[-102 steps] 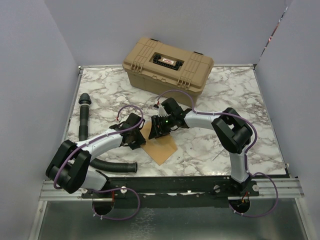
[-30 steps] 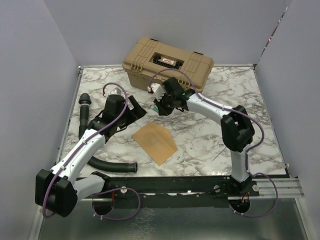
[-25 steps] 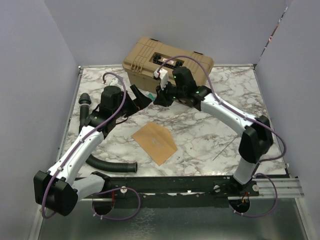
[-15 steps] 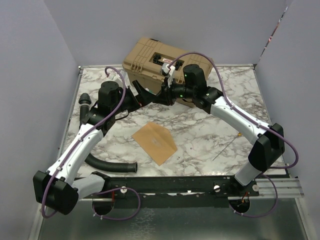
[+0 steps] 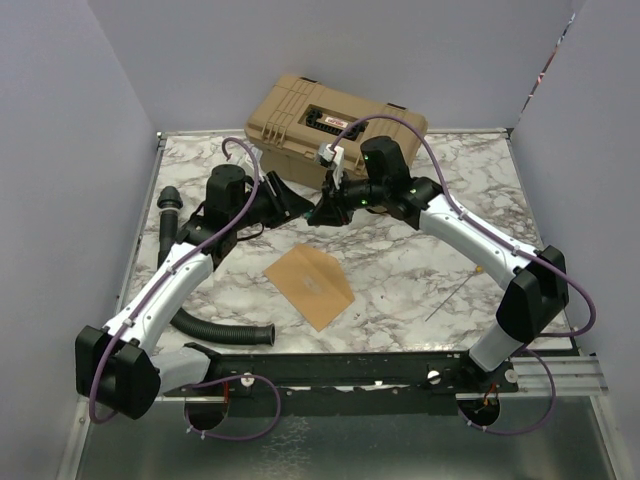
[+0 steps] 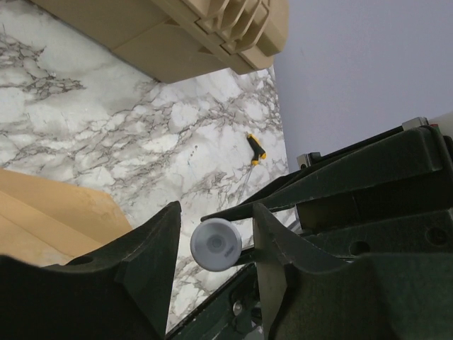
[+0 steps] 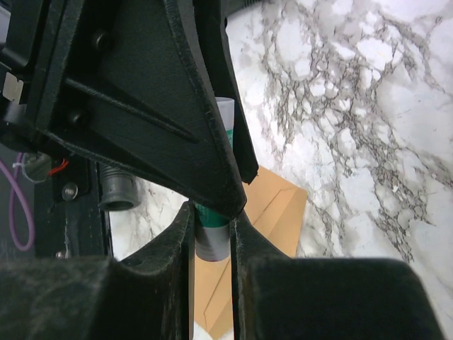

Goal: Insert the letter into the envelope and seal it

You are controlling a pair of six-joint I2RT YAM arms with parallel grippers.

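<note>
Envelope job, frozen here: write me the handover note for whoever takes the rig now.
Right hand: shut on a small green-and-white stick, likely glue, held above the table.
Left hand: open, straddling the stick's white end, narrow gaps showing.
Envelope: flat on the table, neither hand touching it.
Letter: not seen on its own; possibly inside, cannot tell.
Done: stick picked up. Left: probably uncap it, glue and seal the envelope.
</note>
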